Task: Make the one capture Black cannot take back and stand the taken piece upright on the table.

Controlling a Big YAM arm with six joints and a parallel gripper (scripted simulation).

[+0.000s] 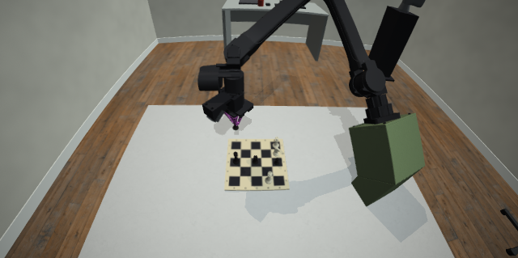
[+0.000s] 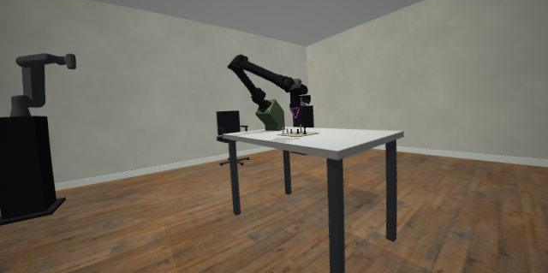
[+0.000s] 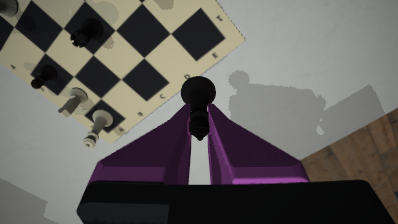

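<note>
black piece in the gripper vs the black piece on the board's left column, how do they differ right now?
The held black piece is clamped between the purple fingers over bare table beyond the board's edge; the board's left-column black piece stands free on a square. The held one is off the chessboard, the other inside its square. Both are black and look upright.

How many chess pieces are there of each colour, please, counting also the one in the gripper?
Black pieces: 4 (3 on the board, 1 in the gripper)
White pieces: 3
Total: 7
</note>
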